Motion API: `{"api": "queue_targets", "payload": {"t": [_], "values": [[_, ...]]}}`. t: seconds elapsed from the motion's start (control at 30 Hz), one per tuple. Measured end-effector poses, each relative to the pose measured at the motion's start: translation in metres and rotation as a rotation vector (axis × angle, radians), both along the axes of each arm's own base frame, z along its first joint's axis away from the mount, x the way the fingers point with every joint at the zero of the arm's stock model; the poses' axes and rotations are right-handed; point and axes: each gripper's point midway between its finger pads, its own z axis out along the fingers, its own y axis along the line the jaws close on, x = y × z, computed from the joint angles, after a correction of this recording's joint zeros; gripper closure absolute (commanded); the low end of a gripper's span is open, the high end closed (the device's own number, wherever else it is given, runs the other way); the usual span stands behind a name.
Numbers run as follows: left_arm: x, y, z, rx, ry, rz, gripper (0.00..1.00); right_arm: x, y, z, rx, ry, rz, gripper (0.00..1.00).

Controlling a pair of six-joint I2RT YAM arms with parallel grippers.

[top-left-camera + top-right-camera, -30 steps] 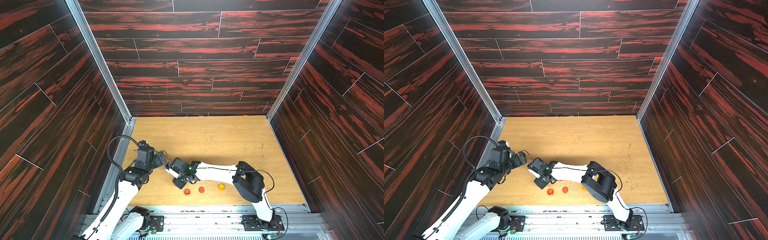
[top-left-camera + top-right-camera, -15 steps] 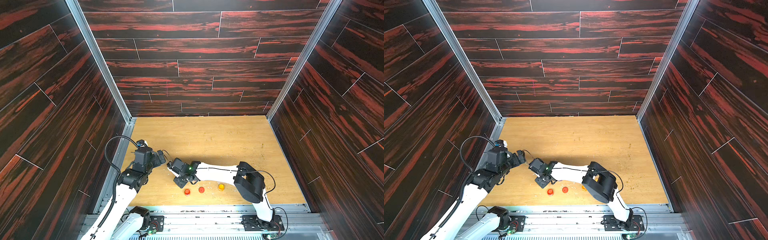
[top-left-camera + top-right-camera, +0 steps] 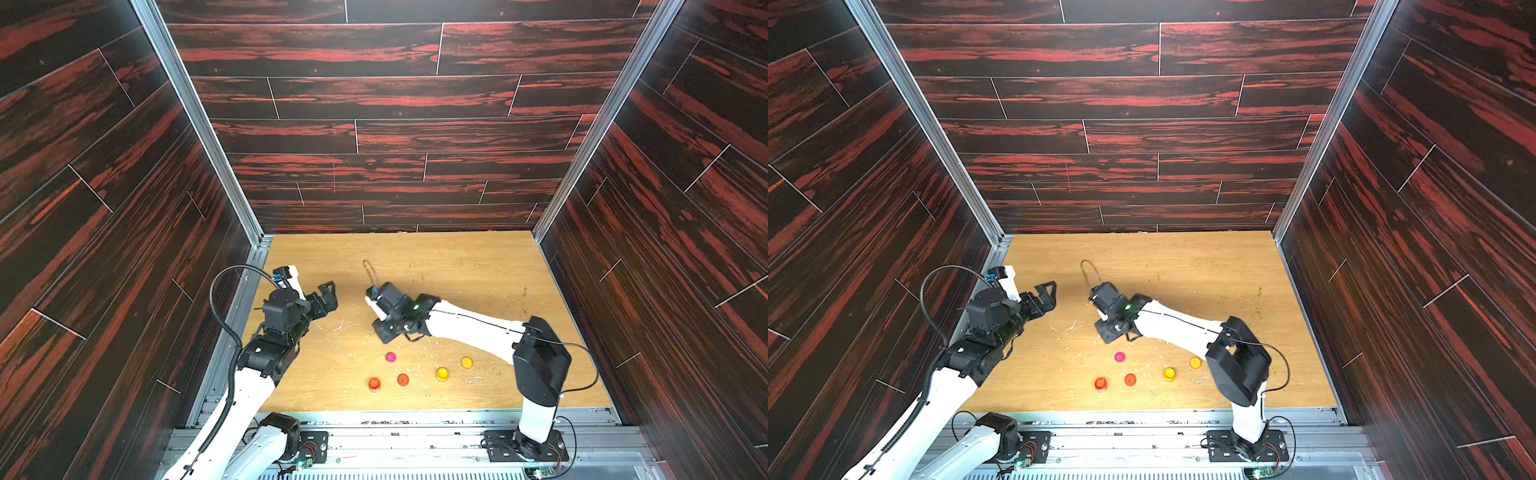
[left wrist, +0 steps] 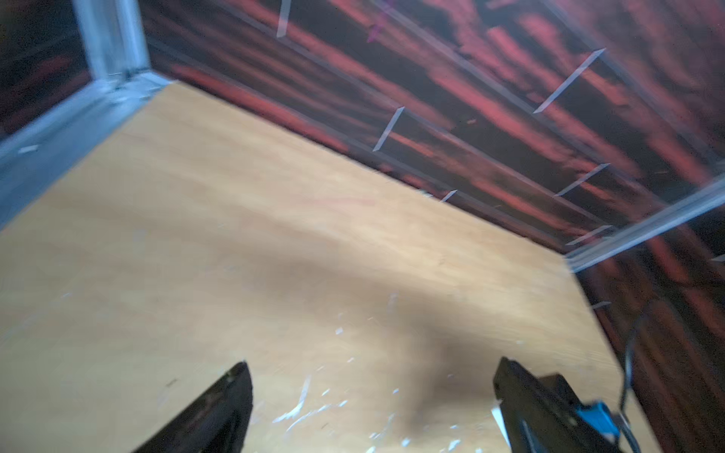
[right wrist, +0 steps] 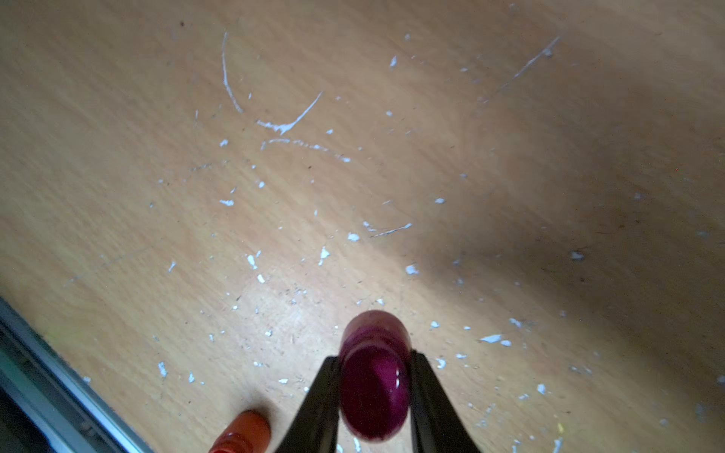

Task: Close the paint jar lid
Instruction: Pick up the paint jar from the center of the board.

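r tool (image 5: 376, 357) clamps magenta jar (image 5: 372, 396); l tool (image 4: 372, 362) spread wide

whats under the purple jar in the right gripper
White-flecked wooden table shows around the purple jar pinched in the right gripper. Directly beneath, and whether it touches the wood, is hidden by the jar.

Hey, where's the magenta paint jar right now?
The magenta paint jar is pinched in the right gripper. In a top view its lid shows toward the table's near edge, just behind the red jar and the orange piece.
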Motion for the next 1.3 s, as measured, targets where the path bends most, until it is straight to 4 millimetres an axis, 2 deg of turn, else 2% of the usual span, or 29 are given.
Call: {"api": "queue_targets", "payload": {"t": [0.17,0.37,0.47,0.57,0.63,0.73,1.0,1.07,1.3], "values": [[0.019,-0.037,0.011,-0.064,-0.120,-0.181,0.00,0.025,-0.030,0.019,0.031,0.020,-0.068,0.70],[0.027,-0.068,0.019,-0.052,-0.293,-0.358,0.00,0.046,-0.047,0.036,0.072,0.056,-0.099,0.70],[0.024,-0.073,0.005,-0.028,-0.378,-0.401,0.00,0.055,-0.052,0.053,0.099,0.059,-0.104,0.70],[0.024,-0.079,-0.018,0.010,-0.385,-0.444,0.00,0.065,-0.052,0.076,0.133,0.044,-0.102,0.70],[0.026,-0.085,-0.024,0.032,-0.399,-0.471,0.00,0.069,-0.049,0.089,0.158,0.036,-0.092,0.70],[0.023,-0.094,-0.025,0.069,-0.454,-0.503,0.00,0.070,-0.044,0.101,0.182,0.048,-0.072,0.70],[0.002,-0.134,-0.037,0.202,-0.531,-0.635,0.06,0.064,-0.029,0.109,0.215,0.119,-0.023,0.70],[-0.002,-0.139,-0.041,0.230,-0.540,-0.646,0.09,0.061,-0.027,0.111,0.226,0.135,-0.012,0.70],[-0.007,-0.144,-0.052,0.289,-0.537,-0.660,0.09,0.049,-0.022,0.113,0.261,0.195,0.012,0.71]]}}
